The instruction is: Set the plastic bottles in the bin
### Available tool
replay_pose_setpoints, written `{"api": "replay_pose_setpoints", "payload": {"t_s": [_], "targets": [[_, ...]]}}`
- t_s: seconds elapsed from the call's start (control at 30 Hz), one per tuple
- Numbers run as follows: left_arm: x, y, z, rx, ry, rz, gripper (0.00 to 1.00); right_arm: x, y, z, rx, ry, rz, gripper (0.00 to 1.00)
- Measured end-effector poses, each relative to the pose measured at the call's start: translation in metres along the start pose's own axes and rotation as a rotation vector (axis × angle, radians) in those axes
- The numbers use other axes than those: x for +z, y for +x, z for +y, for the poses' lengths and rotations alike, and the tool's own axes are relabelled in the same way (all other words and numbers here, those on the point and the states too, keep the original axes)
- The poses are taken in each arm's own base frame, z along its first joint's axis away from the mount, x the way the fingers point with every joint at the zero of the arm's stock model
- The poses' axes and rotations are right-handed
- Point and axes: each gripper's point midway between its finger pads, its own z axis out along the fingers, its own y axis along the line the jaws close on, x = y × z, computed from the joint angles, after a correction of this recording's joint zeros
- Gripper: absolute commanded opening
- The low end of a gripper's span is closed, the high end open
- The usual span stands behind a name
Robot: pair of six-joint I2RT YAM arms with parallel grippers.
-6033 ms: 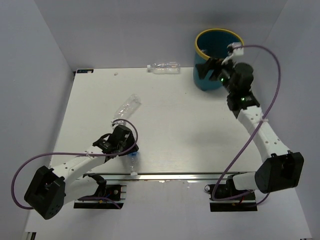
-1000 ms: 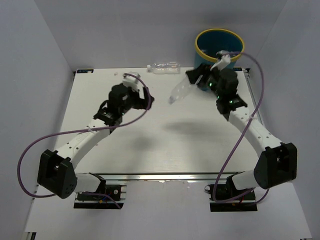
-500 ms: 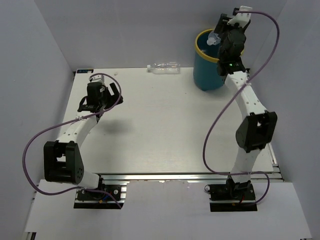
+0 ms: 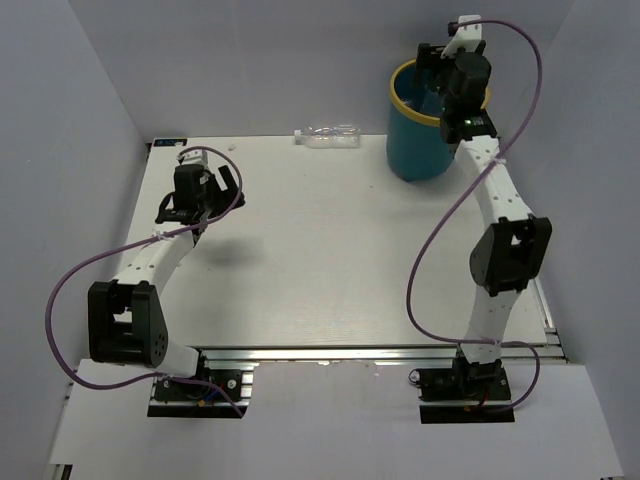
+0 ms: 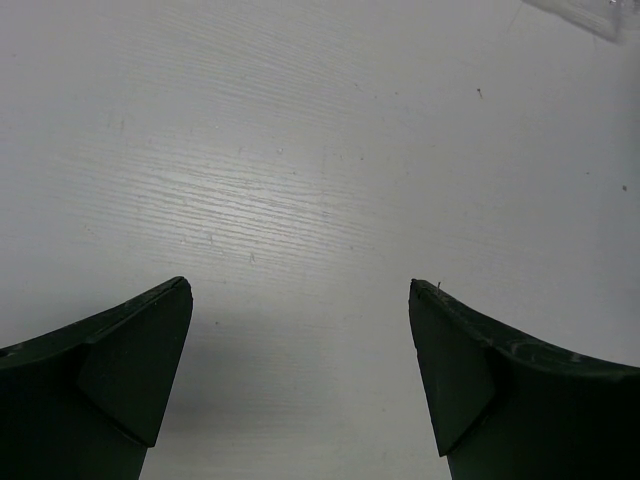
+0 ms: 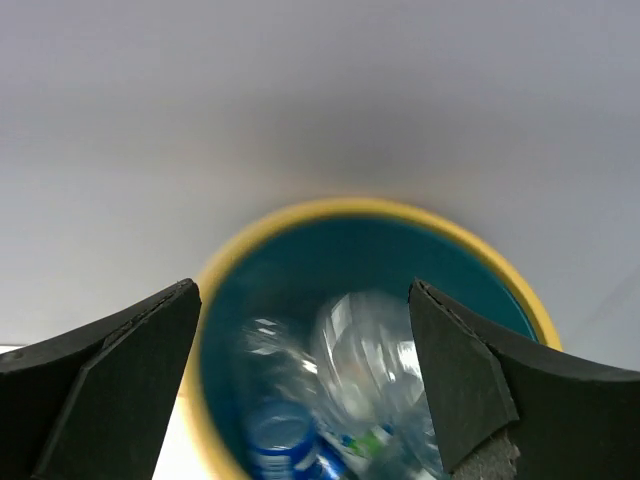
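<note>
Drop step: right tool [image 6: 300, 292] wide over bin [image 4: 420, 152], blurred bottle [image 6: 365, 370] inside. Left tool [image 5: 300, 290] wide, empty; next, reach far-edge bottle [image 4: 330, 133].

Right gripper [image 6: 300, 292]: jaws, clamped on a clear bottle [image 6: 365, 360] half a second ago, now spread wide; that bottle now loose inside the teal bin [image 6: 335, 207].
</note>
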Motion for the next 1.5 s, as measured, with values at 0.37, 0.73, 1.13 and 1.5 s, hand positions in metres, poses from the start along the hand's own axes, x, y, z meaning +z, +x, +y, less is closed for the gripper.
{"api": "replay_pose_setpoints", "payload": {"t_s": [0.37,0.73,1.13,1.5], "targets": [[0.008,0.007,-0.001,-0.003,0.019,0.024,0.98,-0.086,-0.118,0.16,0.004,-0.446,-0.216,0.89],[0.024,0.013,-0.001,-0.003,0.025,0.044,0.98,0.008,0.115,0.274,0.031,-0.498,0.054,0.89],[0.049,0.01,-0.007,-0.004,0.051,0.051,0.98,0.046,0.28,0.262,0.063,-0.323,0.154,0.89],[0.063,0.013,-0.007,-0.005,0.049,0.071,0.98,0.084,0.236,0.207,0.283,-0.207,-0.006,0.89]]}}
